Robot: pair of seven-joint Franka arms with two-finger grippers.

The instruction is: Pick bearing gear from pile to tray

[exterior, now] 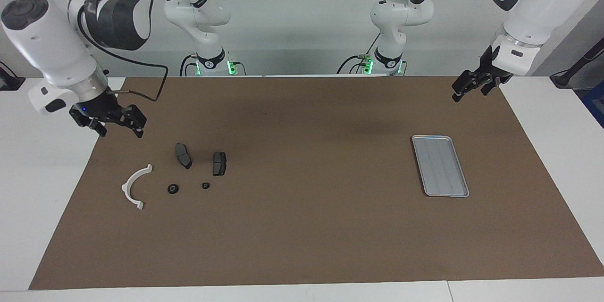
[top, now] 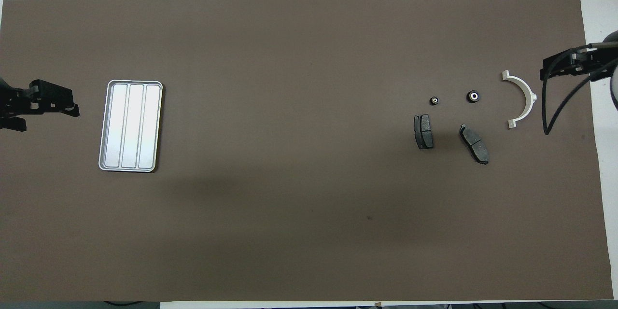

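Observation:
The pile lies toward the right arm's end of the brown mat. It holds two dark grey brake pads (exterior: 183, 155) (exterior: 219, 163), a white half-ring bracket (exterior: 136, 186) and two small black round pieces (exterior: 173, 188) (exterior: 205, 185). The round pieces (top: 473, 96) (top: 434, 101) lie farther from the robots than the pads (top: 423, 131). The silver ridged tray (exterior: 440, 165) (top: 130, 125) lies empty toward the left arm's end. My right gripper (exterior: 120, 131) (top: 555, 70) hangs open and empty over the mat's edge beside the bracket. My left gripper (exterior: 470, 95) (top: 48, 111) hangs open and empty over the mat's edge beside the tray.
The brown mat (exterior: 302, 226) covers most of the white table (exterior: 28, 188). A black cable (top: 548, 106) loops down from the right arm near the bracket. The wide stretch of mat between pile and tray is bare.

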